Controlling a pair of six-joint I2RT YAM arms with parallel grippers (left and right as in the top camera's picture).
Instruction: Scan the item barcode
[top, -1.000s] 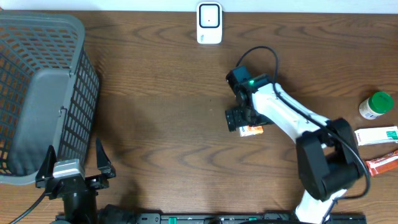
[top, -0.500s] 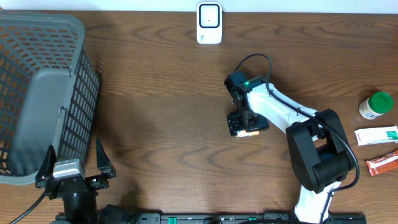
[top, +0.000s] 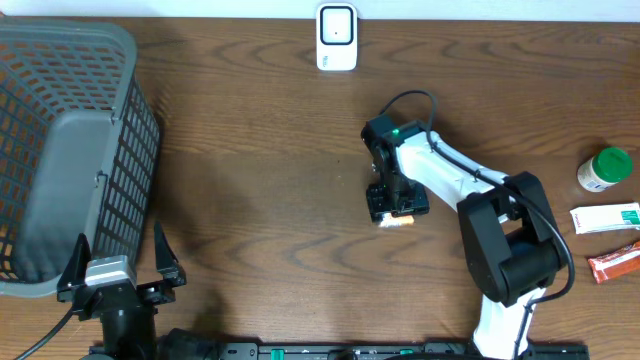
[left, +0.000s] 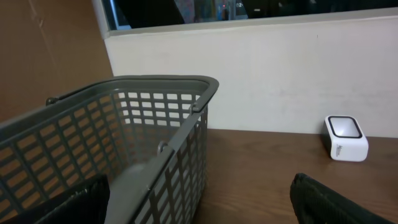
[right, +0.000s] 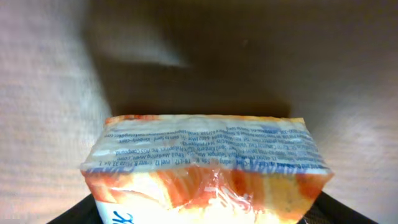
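The orange-and-white crinkly plastic packet is straddled by the right pincer, its grip not discernible; if pinched shallowly, it could be dropped

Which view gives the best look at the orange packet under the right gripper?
Right wrist: the orange packet fills the lower middle of the frame, print visible. Overhead shows only a sliver below the right gripper. Left wrist misses it.
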